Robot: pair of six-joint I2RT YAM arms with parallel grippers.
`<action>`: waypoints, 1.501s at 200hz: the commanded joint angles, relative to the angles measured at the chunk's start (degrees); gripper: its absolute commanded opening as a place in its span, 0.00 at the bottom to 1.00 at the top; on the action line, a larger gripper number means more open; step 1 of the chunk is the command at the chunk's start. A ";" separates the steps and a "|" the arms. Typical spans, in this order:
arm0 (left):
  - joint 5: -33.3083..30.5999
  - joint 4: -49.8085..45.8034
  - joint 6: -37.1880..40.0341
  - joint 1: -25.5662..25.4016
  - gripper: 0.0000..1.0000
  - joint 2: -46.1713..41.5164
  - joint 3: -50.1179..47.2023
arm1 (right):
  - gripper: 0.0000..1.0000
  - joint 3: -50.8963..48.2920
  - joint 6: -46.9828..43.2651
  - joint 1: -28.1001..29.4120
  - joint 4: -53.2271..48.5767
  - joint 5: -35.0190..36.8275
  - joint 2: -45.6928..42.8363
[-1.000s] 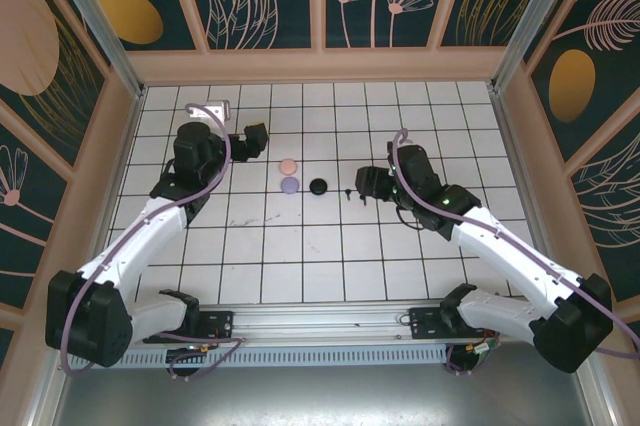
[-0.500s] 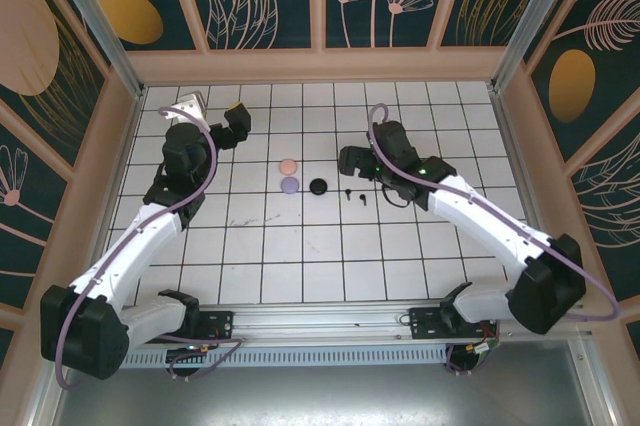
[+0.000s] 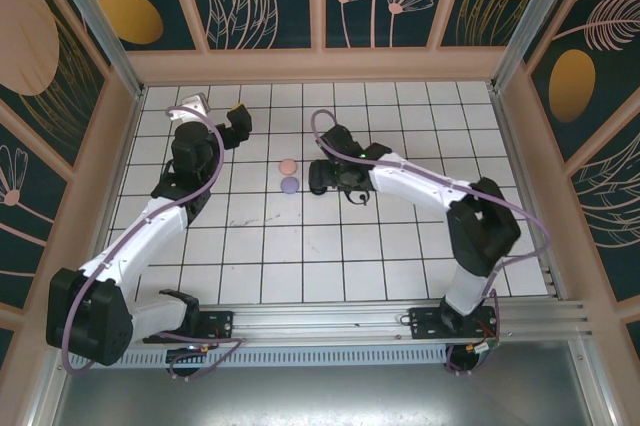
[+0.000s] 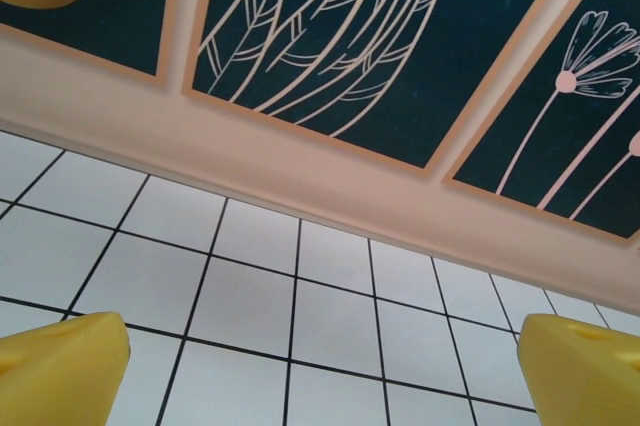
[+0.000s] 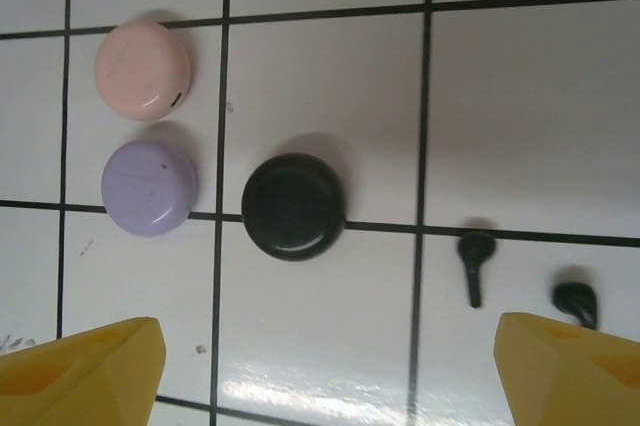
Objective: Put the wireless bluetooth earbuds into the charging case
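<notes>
Top view, left gripper [image 3: 238, 124]: fingers spread and released, nothing between them, held over the far left part of the white tiled table [image 3: 300, 266].
Top view, right gripper [image 3: 322, 176]: reaches to the middle of the table. The pink case [image 3: 287, 166] and lilac case [image 3: 290, 186] lie just beside its fingers, on the side toward the left arm.
Top view, cases: the pink case sits just beyond the lilac case, the two close together.
Left wrist view, fingers: two yellow fingertips [image 4: 60, 371] sit at the bottom corners, wide apart, grasping nothing, with bare tile between them.
Left wrist view, ahead of the fingers: white tiles, then a dark wall [image 4: 330, 46] painted with pale leaves and flowers.
Right wrist view, fingers: yellow fingertips at the bottom corners, spread wide and released, with bare tile between them.
Right wrist view, black case [image 5: 293, 206]: a closed round disc on the table, ahead of the gap and nearer the lower-left finger.
Right wrist view, other cases: the lilac case sits ahead of the lower-left finger, the pink case beyond it, both apart from the black case.
Right wrist view, first earbud [image 5: 474, 261]: black and stemmed, lying on the tile outside any case, between the black case and the lower-right finger.
Right wrist view, second earbud [image 5: 577, 303]: black, on the tile just ahead of the lower-right fingertip, apart from the first earbud.
</notes>
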 commanded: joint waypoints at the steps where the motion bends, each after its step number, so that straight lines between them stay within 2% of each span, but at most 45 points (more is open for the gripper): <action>1: -2.93 -0.98 -0.54 0.17 0.99 0.77 1.32 | 0.84 5.76 2.24 0.82 -4.70 2.07 5.08; 43: -2.48 -0.87 -3.80 0.13 0.99 0.11 -0.29 | 0.79 12.74 5.26 0.99 -7.92 3.49 12.79; 132: 1.43 0.45 -5.18 0.13 0.99 0.09 -1.73 | 0.72 19.48 6.08 1.43 -8.78 2.59 21.34; 273: 1.47 1.33 -5.62 0.12 0.99 0.53 -2.28 | 0.64 19.97 7.27 1.61 -8.91 3.21 25.51; 300: 1.47 1.23 -5.70 0.10 0.99 0.63 -2.20 | 0.58 19.88 7.63 1.61 -8.54 3.12 25.78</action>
